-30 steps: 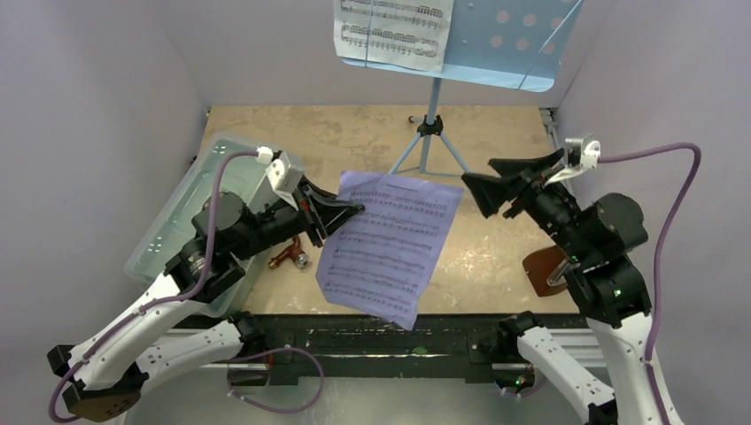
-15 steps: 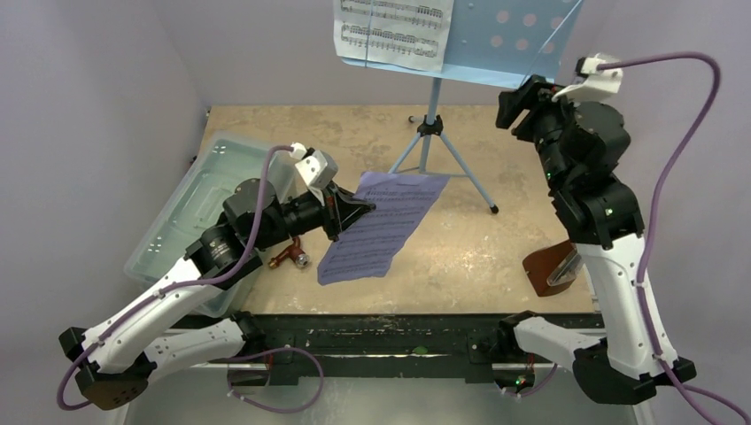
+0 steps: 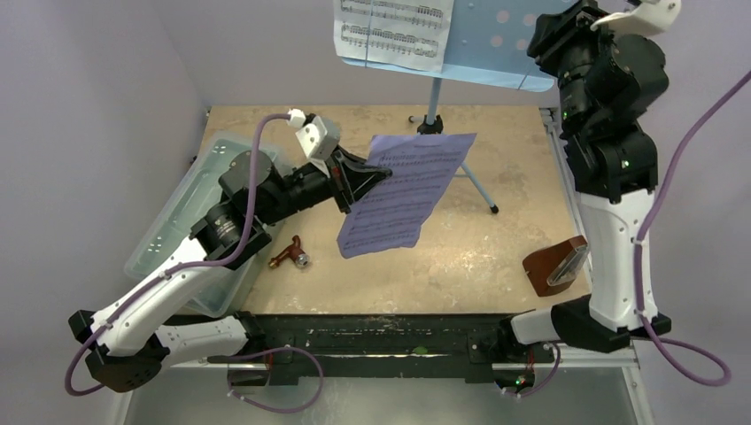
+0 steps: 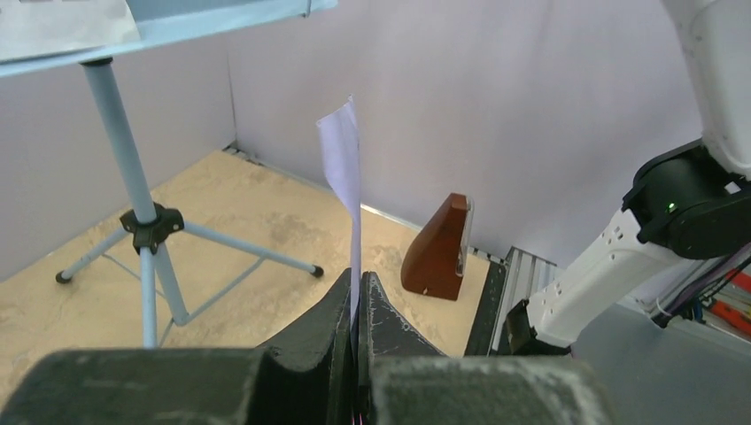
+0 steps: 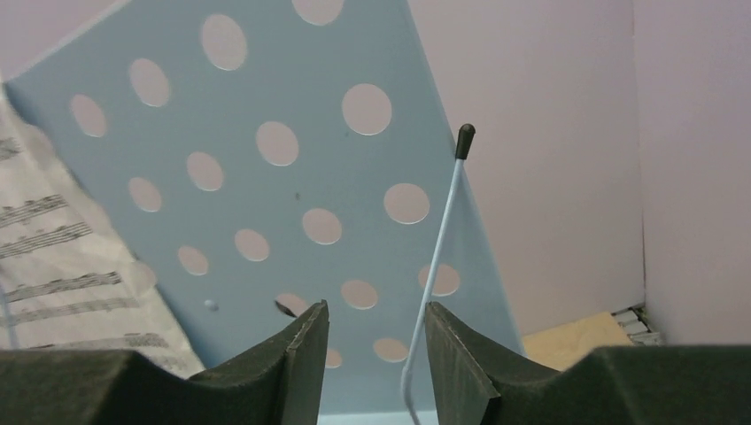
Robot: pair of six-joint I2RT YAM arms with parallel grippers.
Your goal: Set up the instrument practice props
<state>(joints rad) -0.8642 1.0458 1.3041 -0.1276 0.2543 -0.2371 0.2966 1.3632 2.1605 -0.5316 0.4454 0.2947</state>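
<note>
Since the earlier frame the left gripper (image 3: 376,174) has lifted the lilac page (image 3: 403,195) towards the stand (image 3: 433,97), and the right gripper (image 5: 372,319) has risen to its desk (image 5: 336,173). We see the left jaws clenched on the page's edge, holding it clear of the table (image 3: 478,257). The right jaws stand apart, a wire retainer (image 5: 439,239) between them. A white page (image 3: 390,31) rests on the desk; the metronome (image 3: 553,266) sits at near right.

Cut-off & hidden parts, top + wrist cams.
Music stand (image 3: 496,53) & white page (image 3: 390,35) run off top edge. Lilac page (image 3: 403,190) hides one tripod leg; left arm (image 3: 239,212) covers part of clear box (image 3: 168,226). Small brown item (image 3: 290,257) on table (image 3: 478,266) too small to ID.
</note>
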